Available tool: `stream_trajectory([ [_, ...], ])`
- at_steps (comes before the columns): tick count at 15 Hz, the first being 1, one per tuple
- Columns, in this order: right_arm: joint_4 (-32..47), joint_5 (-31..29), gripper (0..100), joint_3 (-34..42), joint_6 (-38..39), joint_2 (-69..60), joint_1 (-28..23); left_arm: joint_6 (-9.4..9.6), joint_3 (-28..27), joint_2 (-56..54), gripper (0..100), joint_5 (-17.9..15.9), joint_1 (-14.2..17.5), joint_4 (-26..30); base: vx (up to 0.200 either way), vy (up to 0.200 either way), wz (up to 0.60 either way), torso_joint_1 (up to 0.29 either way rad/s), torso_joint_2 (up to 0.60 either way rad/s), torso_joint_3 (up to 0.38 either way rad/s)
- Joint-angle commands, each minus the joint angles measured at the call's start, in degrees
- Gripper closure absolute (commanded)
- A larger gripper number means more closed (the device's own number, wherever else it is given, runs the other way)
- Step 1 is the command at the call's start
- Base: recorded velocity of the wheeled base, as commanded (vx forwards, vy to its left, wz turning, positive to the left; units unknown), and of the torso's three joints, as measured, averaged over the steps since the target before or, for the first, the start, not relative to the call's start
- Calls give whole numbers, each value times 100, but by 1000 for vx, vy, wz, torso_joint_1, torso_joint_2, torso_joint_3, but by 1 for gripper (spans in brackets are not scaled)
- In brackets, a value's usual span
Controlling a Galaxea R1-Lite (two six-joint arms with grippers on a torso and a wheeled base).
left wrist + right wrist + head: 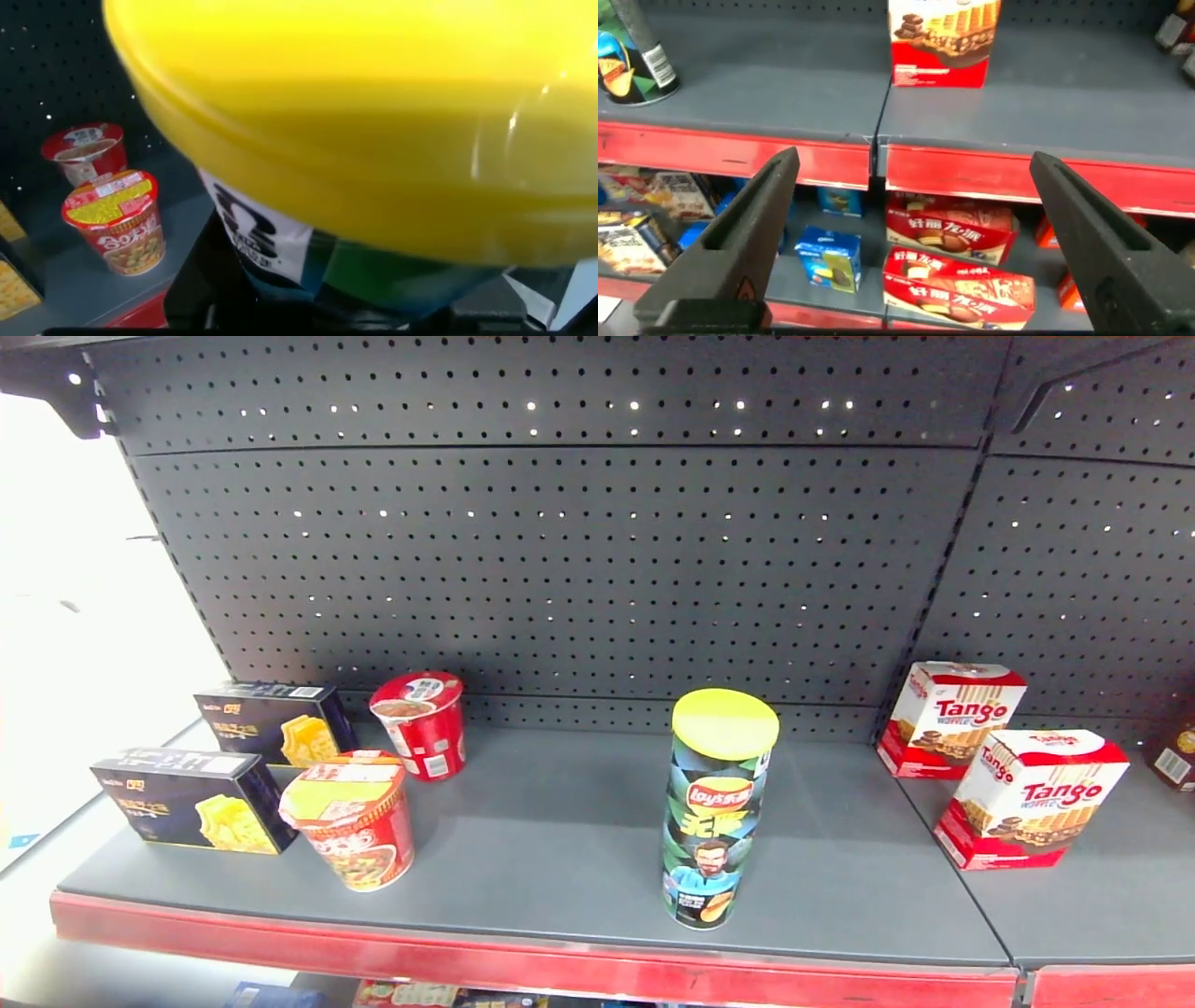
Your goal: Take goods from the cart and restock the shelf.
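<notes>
The yellow lid of a chips can [355,112] looms against the left wrist camera. The left gripper [346,301] carries the can off the shelf's front edge, and I judge it clamped on the body, though the lid hides most of the grip. The right gripper [915,159] hangs wide apart and empty before the shelf [560,831], probably free for the next item. Farther in, a second can [719,812] stands upright near the front edge, between noodle cups [350,821] toward the left end and wafer boxes [1027,798] at the right.
</notes>
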Motion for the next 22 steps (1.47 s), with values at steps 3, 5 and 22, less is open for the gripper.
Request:
stream_trajectory([
  [3,-3,9,0,1,-2,31,2,-17,58,48,100,-5,-1,41,0,0,-600,9,1,4],
  [5,-3,9,0,1,7,31,2,-17,50,66,100,-14,-1,24,0,0,0,0,0,0],
  [22,-3,9,0,1,7,31,2,-105,-952,3924,100,-67,140,-2261,0,0,0,0,0,0],
])
